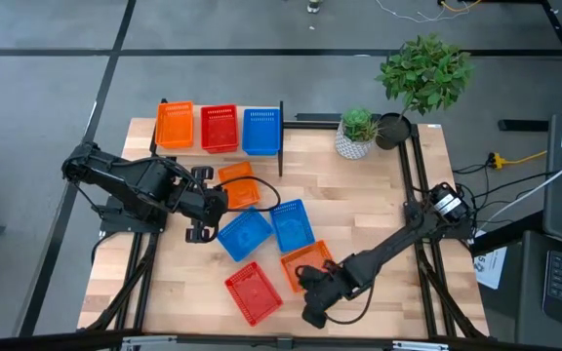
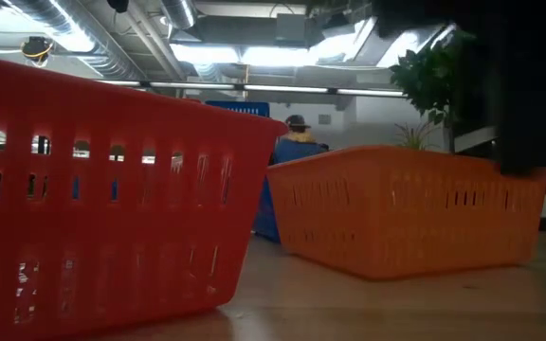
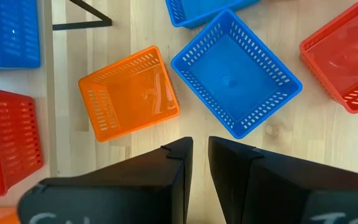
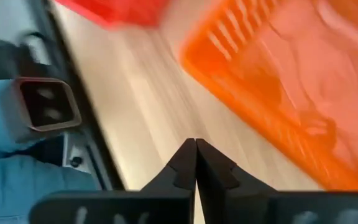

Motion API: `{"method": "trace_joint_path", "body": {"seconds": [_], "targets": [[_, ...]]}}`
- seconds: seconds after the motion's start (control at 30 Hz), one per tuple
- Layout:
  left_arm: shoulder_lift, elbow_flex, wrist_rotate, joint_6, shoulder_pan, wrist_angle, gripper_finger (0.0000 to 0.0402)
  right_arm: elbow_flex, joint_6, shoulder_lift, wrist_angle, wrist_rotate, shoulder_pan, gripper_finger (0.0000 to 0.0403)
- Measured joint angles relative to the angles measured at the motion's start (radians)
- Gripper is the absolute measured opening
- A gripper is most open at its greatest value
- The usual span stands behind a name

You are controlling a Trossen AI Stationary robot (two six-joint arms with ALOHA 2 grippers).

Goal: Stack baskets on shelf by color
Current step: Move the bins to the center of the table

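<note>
The shelf (image 1: 283,125) stands at the table's far left and holds one orange basket (image 1: 175,127), one red (image 1: 219,128) and one blue (image 1: 260,132) side by side. Loose on the tabletop lie an orange basket (image 1: 239,183), two blue ones (image 1: 245,234) (image 1: 293,224), another orange (image 1: 305,263) and a red (image 1: 254,292). My left gripper (image 1: 203,207) (image 3: 201,149) hovers, pointing down, between the loose orange basket (image 3: 129,93) and a blue one (image 3: 235,81), its fingers slightly apart. My right gripper (image 1: 310,288) (image 4: 196,144) is shut over bare wood beside the near orange basket (image 4: 291,81).
A white patterned plant pot (image 1: 356,136) and a taller plant in a dark pot (image 1: 418,78) stand at the far right. The low view is filled by the red basket (image 2: 93,189) and the orange basket (image 2: 406,208). A person (image 2: 297,142) shows far behind.
</note>
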Motion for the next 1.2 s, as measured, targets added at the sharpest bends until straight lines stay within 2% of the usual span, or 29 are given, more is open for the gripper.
{"method": "trace_joint_path", "body": {"seconds": [0.27, 0.37, 0.5, 0.67, 0.9, 1.2], "targets": [[0.000, 0.000, 0.000, -0.002, 0.000, 0.000, 0.0045, 0.000, 0.276, 0.000, -0.385, -0.041, 0.019, 0.0008], [0.000, 0.000, 0.000, -0.002, 0.000, 0.001, 0.0045, -0.001, 0.315, 0.000, -0.443, -0.042, 0.015, 0.0008], [0.000, 0.000, 0.000, -0.002, 0.000, 0.001, 0.0045, -0.001, 0.304, 0.000, -0.373, -0.033, -0.013, 0.0008], [0.000, 0.000, 0.000, -0.002, 0.000, 0.001, 0.0045, -0.001, 0.269, 0.012, -0.330, 0.080, -0.058, 0.0008], [0.000, 0.000, 0.000, -0.002, 0.000, 0.004, 0.0045, -0.001, 0.113, 0.023, -0.236, 0.124, -0.144, 0.0008], [0.000, 0.000, 0.000, -0.002, 0.000, 0.004, 0.0045, -0.001, -0.139, 0.040, 0.024, 0.126, -0.237, 0.0008]]}}
